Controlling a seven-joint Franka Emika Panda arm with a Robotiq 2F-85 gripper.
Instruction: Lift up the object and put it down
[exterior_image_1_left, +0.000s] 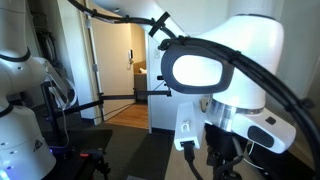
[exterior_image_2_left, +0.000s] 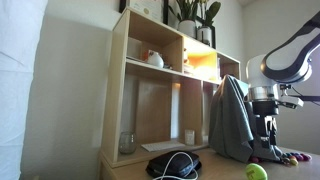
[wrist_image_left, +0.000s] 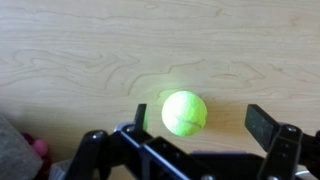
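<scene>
The object is a yellow-green tennis ball (wrist_image_left: 184, 112) lying on the light wooden tabletop (wrist_image_left: 90, 50). In the wrist view it sits between the two black fingers of my gripper (wrist_image_left: 200, 115), nearer the left finger, and neither finger touches it. The jaws stand wide open with nothing held. In an exterior view the ball (exterior_image_2_left: 256, 171) rests at the table's front right, and my gripper (exterior_image_2_left: 268, 148) hangs just above and slightly behind it. In an exterior view the gripper (exterior_image_1_left: 225, 158) shows close up, and the ball is out of view there.
A wooden shelf unit (exterior_image_2_left: 170, 80) stands at the back with cups and plants. A grey cloth (exterior_image_2_left: 232, 120) hangs right next to the arm and also shows as a grey cloth corner (wrist_image_left: 15, 150). A black pouch and a white cable lie in front of the shelf. Small coloured items (exterior_image_2_left: 291, 157) sit at the right.
</scene>
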